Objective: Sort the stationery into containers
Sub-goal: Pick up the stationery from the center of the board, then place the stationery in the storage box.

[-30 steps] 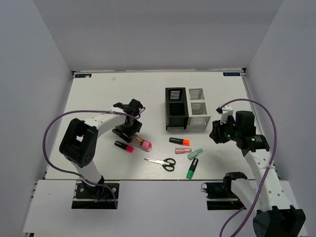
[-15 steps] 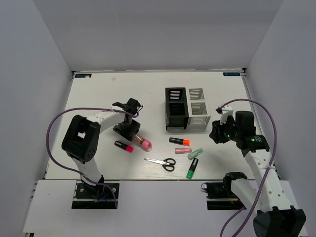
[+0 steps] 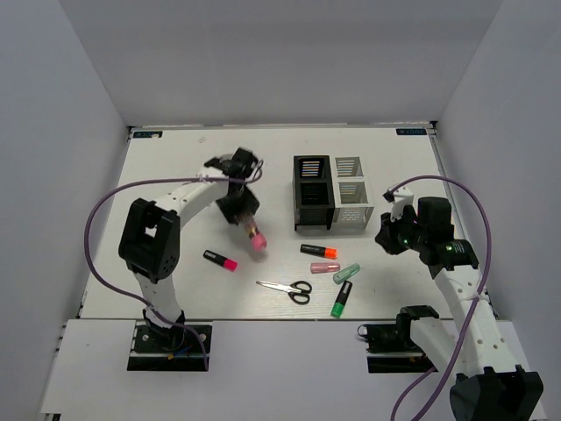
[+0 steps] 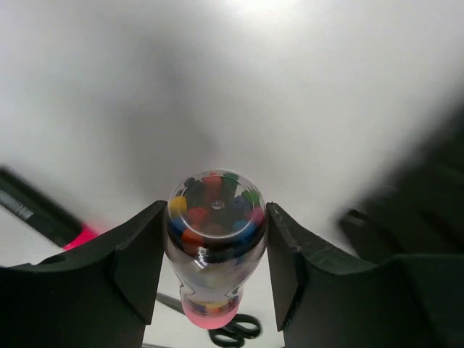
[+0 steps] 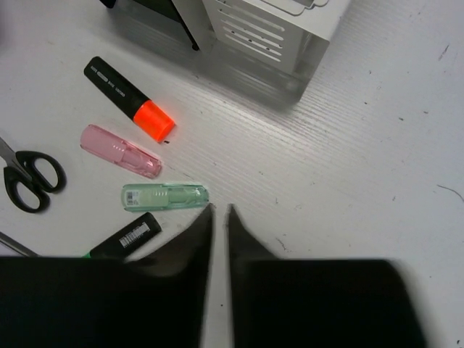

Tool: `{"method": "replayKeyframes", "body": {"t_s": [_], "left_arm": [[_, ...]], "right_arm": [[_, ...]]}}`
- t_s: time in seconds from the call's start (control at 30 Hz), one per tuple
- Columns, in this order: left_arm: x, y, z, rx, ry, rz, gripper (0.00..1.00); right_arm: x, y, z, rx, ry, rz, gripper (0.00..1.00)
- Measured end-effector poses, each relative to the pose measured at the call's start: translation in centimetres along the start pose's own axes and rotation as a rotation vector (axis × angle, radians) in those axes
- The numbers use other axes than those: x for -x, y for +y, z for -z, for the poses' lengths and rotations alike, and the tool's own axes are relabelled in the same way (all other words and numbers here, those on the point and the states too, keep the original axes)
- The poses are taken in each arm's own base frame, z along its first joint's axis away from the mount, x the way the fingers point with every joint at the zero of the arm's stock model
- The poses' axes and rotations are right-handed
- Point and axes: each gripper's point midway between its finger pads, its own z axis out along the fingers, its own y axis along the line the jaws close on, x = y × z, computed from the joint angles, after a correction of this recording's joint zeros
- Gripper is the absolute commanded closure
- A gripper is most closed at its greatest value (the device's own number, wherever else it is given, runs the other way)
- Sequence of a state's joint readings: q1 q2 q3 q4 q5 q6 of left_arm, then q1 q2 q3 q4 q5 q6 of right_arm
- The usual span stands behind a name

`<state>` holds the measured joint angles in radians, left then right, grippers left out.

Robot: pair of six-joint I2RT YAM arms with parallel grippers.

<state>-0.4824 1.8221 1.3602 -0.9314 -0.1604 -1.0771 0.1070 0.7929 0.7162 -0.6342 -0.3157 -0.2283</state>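
My left gripper (image 3: 244, 210) is shut on a clear tube (image 4: 214, 239) filled with coloured bits, pink cap down, and holds it off the table left of the black container (image 3: 312, 193). The white container (image 3: 352, 202) stands beside it. On the table lie an orange marker (image 3: 319, 251), a pale pink tube (image 3: 324, 267), a mint tube (image 5: 164, 196), a green marker (image 3: 341, 299), scissors (image 3: 289, 288) and a pink marker (image 3: 220, 260). My right gripper (image 5: 220, 209) hovers just right of the mint tube, its jaws almost together with nothing between them.
White walls enclose the table on three sides. Purple cables loop from both arms. The right arm's base (image 3: 412, 329) sits near the front edge.
The left gripper has lifted the clear tube from the table and carried it up and right toward the black container. The right jaws have narrowed.
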Motion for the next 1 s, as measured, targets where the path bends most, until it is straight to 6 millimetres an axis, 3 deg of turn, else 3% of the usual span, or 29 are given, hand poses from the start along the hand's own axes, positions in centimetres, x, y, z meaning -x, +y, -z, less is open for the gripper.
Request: {"method": "replayKeyframes", "body": {"t_s": [0.1, 0.17, 0.23, 0.3, 0.43, 0.53, 0.67, 0.77, 1.0], "left_arm": [[3.8, -6.4, 6.5, -0.15, -0.174, -0.168, 1.0], [5.8, -10.5, 12.0, -0.271, -0.307, -0.26, 1.0], [6.8, -13.1, 17.3, -0.375, -0.423, -0.334, 1.0], [6.8, -15.2, 21.9, -0.475, -0.533, -0.418, 1.0], [5.5, -16.8, 23.3, -0.566, -0.639, -0.548, 1.0], [3.6, -18.1, 21.3, -0.611, -0.72, -0.686, 1.0], [2.2, -22.2, 19.9, -0.67, -0.824, -0.828, 1.0], [2.2, -24.9, 20.3, -0.725, -0.911, -0.889, 1.0], [3.4, -27.7, 22.5, -0.788, -1.083, -0.906, 1.0]], "right_arm": [[0.0, 0.2, 0.0, 0.009, -0.001, -0.009, 1.0], [0.0, 0.2, 0.0, 0.009, -0.001, -0.012, 0.85], [0.0, 0.2, 0.0, 0.007, -0.001, -0.013, 0.68], [0.1, 0.1, 0.0, 0.003, -0.002, -0.014, 0.66], [0.0, 0.0, -0.2, 0.005, 0.005, -0.015, 0.65], [-0.1, 0.0, -0.3, 0.007, 0.011, -0.019, 0.65], [-0.1, 0.0, -0.4, 0.007, 0.012, -0.02, 0.65], [-0.2, 0.0, -0.4, 0.008, 0.016, -0.021, 0.65], [-0.2, 0.0, -0.5, 0.008, 0.018, -0.022, 0.65]]}}
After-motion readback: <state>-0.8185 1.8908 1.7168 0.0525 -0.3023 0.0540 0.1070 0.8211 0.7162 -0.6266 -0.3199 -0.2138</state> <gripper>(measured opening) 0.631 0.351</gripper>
